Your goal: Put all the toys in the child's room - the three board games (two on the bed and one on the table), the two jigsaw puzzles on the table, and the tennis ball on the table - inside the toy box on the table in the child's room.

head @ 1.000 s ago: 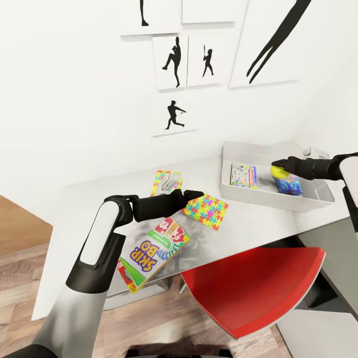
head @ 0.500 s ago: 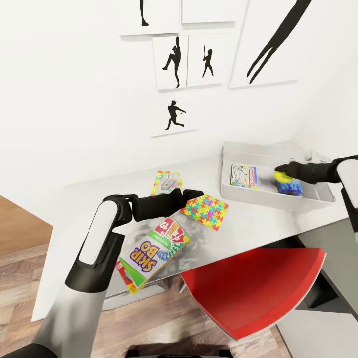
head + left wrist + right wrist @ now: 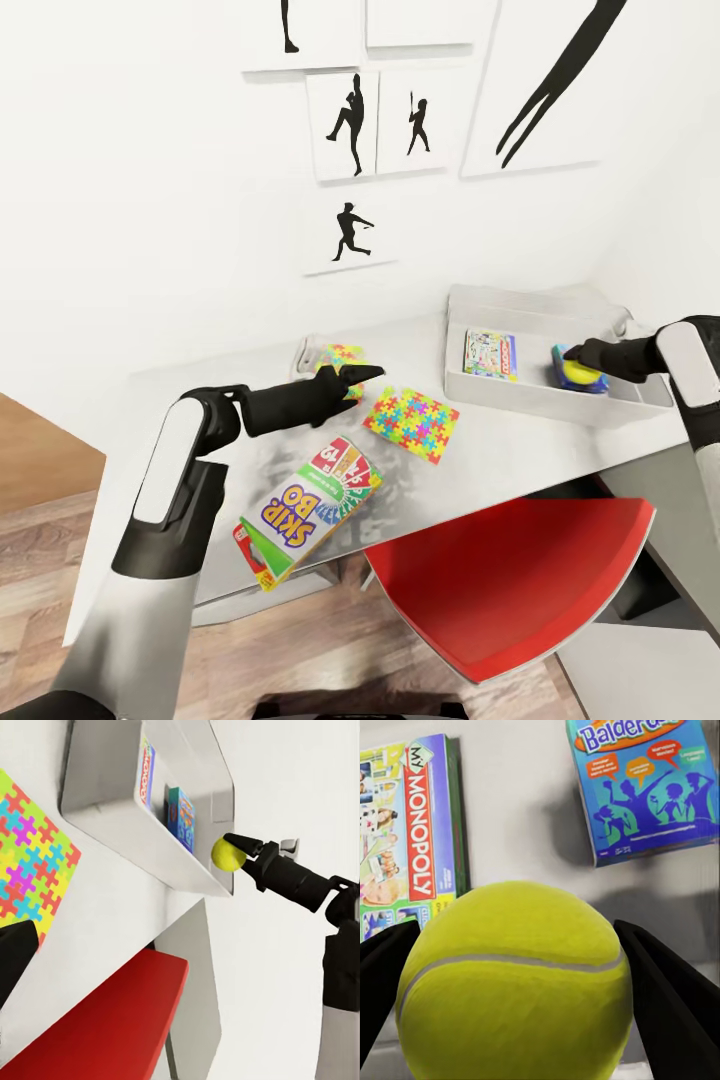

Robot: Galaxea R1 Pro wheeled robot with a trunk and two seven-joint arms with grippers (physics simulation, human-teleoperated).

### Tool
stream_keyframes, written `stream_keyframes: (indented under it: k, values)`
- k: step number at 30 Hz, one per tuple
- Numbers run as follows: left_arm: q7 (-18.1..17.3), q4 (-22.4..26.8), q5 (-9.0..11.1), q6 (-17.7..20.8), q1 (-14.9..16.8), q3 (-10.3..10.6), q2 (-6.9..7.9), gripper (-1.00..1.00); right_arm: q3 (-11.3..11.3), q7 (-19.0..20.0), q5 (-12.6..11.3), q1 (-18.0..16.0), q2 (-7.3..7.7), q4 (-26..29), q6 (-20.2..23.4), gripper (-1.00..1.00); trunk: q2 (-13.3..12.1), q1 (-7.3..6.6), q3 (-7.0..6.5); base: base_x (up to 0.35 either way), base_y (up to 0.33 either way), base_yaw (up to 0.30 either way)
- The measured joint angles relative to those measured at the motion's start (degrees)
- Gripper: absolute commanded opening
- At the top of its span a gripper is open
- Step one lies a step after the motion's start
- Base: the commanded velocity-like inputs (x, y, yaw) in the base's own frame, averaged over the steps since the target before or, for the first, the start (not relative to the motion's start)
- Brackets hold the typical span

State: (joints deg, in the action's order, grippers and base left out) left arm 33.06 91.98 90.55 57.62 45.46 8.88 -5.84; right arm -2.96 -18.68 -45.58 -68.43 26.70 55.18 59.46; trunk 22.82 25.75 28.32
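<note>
My right gripper (image 3: pixel 574 366) is shut on the yellow tennis ball (image 3: pixel 514 975), held just above the light-grey toy box (image 3: pixel 600 410) on the table (image 3: pixel 500 460). Inside the box lie the Monopoly box (image 3: pixel 490 352) and, under the ball, the blue game box (image 3: pixel 592 381). My left gripper (image 3: pixel 362 375) reaches to the smaller jigsaw puzzle (image 3: pixel 340 354), which lies flat. I cannot tell whether it grips it. The other puzzle (image 3: pixel 412 422) lies flat at mid-table. The Skip-Bo box (image 3: pixel 310 500) overhangs the table's front edge.
A red chair (image 3: pixel 510 580) is tucked close under the table's front right. The white wall with black silhouette posters (image 3: pixel 350 120) stands right behind the table. Wood floor (image 3: pixel 40 560) lies to the left.
My right gripper carried the ball right and lower over the blue box. My left arm drew back from over the larger puzzle to the smaller one.
</note>
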Motion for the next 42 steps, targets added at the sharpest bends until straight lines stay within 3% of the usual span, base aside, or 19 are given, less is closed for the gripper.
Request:
stream_keyframes:
  k: [23,32,36,42]
  values:
    - [0.0,0.0,0.9,0.1,1.4,-2.6,1.38,1.00,-0.1,-0.2,1.5,-2.9,-0.53,-1.0,-2.2,-1.00,0.0,0.00,0.00,0.000,0.000,0.000]
    - [2.3,0.0,4.7,0.1,3.7,-2.8,1.86,1.00,0.0,-0.4,2.1,-3.8,-0.46,-1.7,-3.5,-1.00,0.0,0.00,0.00,0.000,0.000,0.000]
    - [5.7,0.0,7.6,0.1,5.1,-2.8,1.91,1.00,0.0,-0.4,3.0,-4.0,-0.40,-2.9,-6.0,-1.00,0.0,0.00,0.00,0.000,0.000,0.000]
    - [8.3,0.0,10.2,0.1,6.3,-2.9,1.91,1.00,0.0,-0.5,3.4,-4.2,-0.23,-4.4,-7.4,-1.00,0.0,0.00,0.15,0.000,0.000,0.000]
